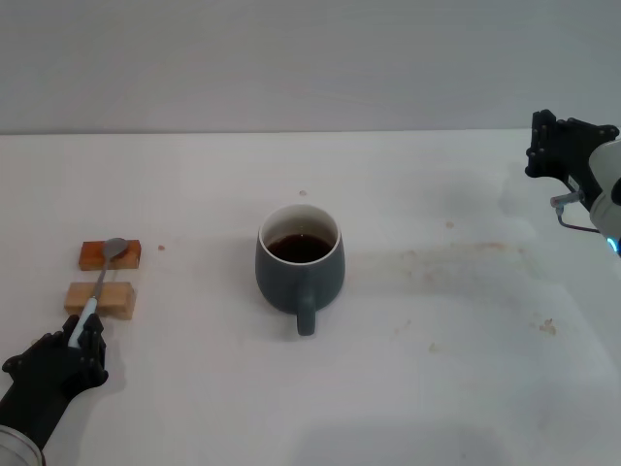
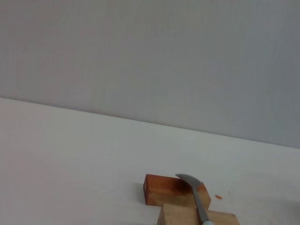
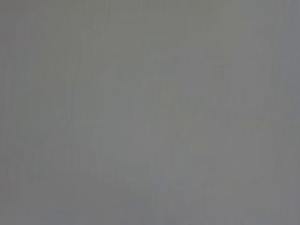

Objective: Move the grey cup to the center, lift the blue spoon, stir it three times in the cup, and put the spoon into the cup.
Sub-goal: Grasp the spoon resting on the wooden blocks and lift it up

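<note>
1. Head view: the cup (image 1: 299,262) stands at the table's middle, handle toward the robot, dark liquid inside. The spoon (image 1: 100,283) lies far out on the robot's left, bridging an orange block (image 1: 110,255) and a pale block (image 1: 99,298), its long axis running away from the robot, bowl on the far block. The left gripper (image 1: 85,335) is right at the handle's near end; its fingers look set about the tip, though I can't tell whether they grip it. The right gripper (image 1: 553,146) hangs high at the far right, well away; I can't tell its jaws. The left arm is plainly the nearer.
2. Left wrist view: spoon (image 2: 197,197) lies straight ahead over both blocks.
3. Right wrist view: blank grey only.
</note>
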Action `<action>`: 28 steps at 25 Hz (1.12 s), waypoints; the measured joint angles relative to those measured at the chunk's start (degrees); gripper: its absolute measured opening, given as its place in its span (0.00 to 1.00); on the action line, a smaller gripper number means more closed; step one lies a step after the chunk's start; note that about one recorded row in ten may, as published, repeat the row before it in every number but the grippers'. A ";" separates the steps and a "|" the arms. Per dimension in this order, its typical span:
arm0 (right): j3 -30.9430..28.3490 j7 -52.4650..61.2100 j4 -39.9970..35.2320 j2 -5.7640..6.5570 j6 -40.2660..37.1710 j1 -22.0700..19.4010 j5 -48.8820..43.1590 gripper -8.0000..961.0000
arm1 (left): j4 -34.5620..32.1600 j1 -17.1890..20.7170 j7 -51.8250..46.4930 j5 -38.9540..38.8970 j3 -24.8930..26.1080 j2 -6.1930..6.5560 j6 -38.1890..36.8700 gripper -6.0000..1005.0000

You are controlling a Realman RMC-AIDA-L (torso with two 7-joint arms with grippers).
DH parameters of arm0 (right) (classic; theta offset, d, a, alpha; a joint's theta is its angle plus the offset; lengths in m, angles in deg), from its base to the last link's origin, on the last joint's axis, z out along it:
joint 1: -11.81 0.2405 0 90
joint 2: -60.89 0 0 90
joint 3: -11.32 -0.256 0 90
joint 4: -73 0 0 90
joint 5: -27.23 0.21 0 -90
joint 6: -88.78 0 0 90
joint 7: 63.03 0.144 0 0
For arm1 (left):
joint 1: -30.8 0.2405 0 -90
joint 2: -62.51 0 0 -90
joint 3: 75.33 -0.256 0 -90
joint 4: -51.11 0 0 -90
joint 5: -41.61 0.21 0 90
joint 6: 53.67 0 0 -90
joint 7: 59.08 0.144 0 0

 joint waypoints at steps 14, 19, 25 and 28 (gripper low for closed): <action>0.00 0.00 0.59 0.09 0.25 -0.17 0.00 0.04 | 1.29 -0.29 0.05 -0.98 0.50 0.25 0.05 0.18; 0.00 0.00 0.68 0.09 0.73 -0.07 0.01 0.04 | 3.42 0.24 1.46 -0.96 0.58 0.38 -0.04 0.18; 0.00 0.00 0.69 0.03 0.79 0.05 0.01 0.04 | 4.25 0.29 1.65 -0.93 0.63 0.39 0.03 0.18; 0.00 0.00 0.69 -0.05 0.83 0.12 0.01 0.04 | 4.51 0.27 1.65 -0.76 0.95 0.40 0.15 0.18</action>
